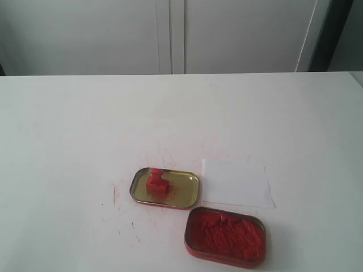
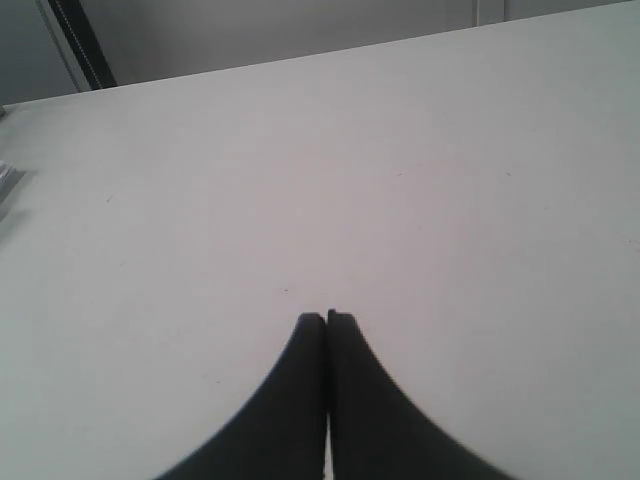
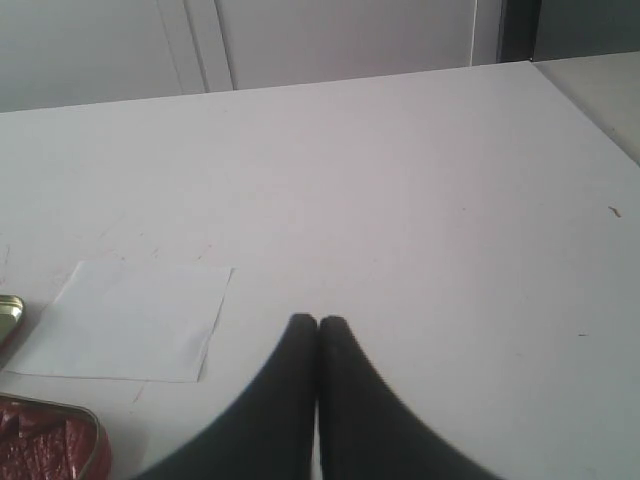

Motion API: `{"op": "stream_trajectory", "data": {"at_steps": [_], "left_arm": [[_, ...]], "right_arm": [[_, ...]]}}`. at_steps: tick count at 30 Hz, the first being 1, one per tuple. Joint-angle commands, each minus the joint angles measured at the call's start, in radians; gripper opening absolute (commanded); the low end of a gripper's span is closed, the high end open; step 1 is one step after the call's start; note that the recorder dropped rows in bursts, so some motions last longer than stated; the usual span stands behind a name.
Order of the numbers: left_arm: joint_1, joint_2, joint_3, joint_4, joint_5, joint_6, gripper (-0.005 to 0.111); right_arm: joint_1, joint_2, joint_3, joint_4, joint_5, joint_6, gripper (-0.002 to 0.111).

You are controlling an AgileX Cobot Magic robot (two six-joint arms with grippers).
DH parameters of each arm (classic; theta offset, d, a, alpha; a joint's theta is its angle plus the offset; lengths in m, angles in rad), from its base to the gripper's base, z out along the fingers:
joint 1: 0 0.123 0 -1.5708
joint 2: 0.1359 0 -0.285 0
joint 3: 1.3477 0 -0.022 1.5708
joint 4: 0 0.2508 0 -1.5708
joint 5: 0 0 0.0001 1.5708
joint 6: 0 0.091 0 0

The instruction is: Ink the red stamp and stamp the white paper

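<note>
- White paper [image 1: 235,182]: lies flat on the white table [image 1: 68,124], its visible face blank.
- Red stamp [image 1: 156,182]: stands upright inside the gold-lined tin lid [image 1: 186,190], just left of the paper in the exterior view.
- Ink tin [image 1: 225,235]: open, filled with red paste, just beside the paper's near edge.
- Right gripper [image 3: 318,322]: fingers pressed together, empty, near the paper but apart from it.
- Left gripper [image 2: 326,318]: fingers pressed together, empty, above bare table; its place relative to the paper cannot be told.
</note>
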Motion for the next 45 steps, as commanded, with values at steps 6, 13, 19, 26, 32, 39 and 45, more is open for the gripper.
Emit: {"op": "stream_trajectory", "data": {"at_steps": [6,13,19,26,32,39,45], "left_arm": [[0.002,-0.003,0.003,-0.003,0.0,0.001,0.0],[0.002,-0.003,0.003,-0.003,0.0,0.001,0.0],[0.002,-0.003,0.003,-0.003,0.0,0.001,0.0],[0.002,-0.003,0.003,-0.003,0.0,0.001,0.0],[0.002,-0.003,0.003,-0.003,0.0,0.001,0.0],[0.002,-0.003,0.003,-0.003,0.0,0.001,0.0],[0.002,-0.003,0.003,-0.003,0.0,0.001,0.0]], "right_arm": [[-0.002,-0.004,0.002,-0.003,-0.002,0.004,0.0],[-0.002,-0.004,0.002,-0.003,-0.079,0.004,0.0],[-0.002,-0.004,0.002,-0.003,-0.277,0.004,0.0],[-0.002,-0.004,0.002,-0.003,-0.549,0.004,0.0],[-0.002,-0.004,0.002,0.003,-0.606,0.004,0.0],[-0.002,-0.004,0.002,0.005,-0.64,0.004,0.0],[-0.002,-0.004,0.002,0.005,-0.635,0.004,0.0]]}}
